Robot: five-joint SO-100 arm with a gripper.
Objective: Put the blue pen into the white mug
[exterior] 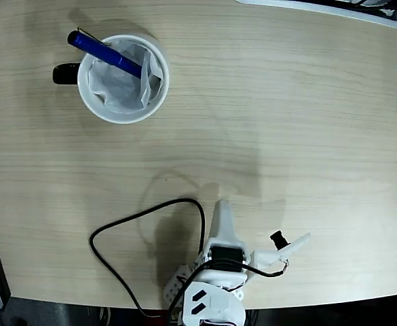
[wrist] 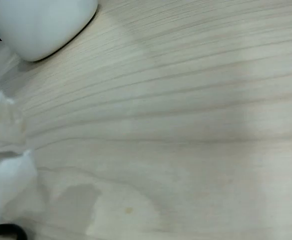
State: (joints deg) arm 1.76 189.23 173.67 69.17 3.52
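Overhead, the fixed view shows the blue pen (exterior: 104, 53) lying tilted in the white mug (exterior: 89, 95) at the upper left of the wooden table (exterior: 286, 122): its lower end sinks into the crumpled white paper (exterior: 120, 87) lining the mug, and its upper end sticks out past the far-left rim. How deep that lower end goes I cannot make out, since the paper covers it. The mug's black handle (exterior: 66, 73) points left in this view. My gripper (exterior: 259, 224) sits well apart from the mug, near the bottom edge of the table, with one white finger (exterior: 222, 219) pointing up the picture and the other splayed off to the right, so the jaws stand wide apart and hold nothing. A black cable (exterior: 144, 217) loops on the table beside my base, which the frame cuts off below. From the wrist view I see only the mug's white outer wall (wrist: 41, 22) in the top left corner, cropped by the frame, and blurred white finger parts (wrist: 6, 175) at the left edge; the pen is out of sight there.
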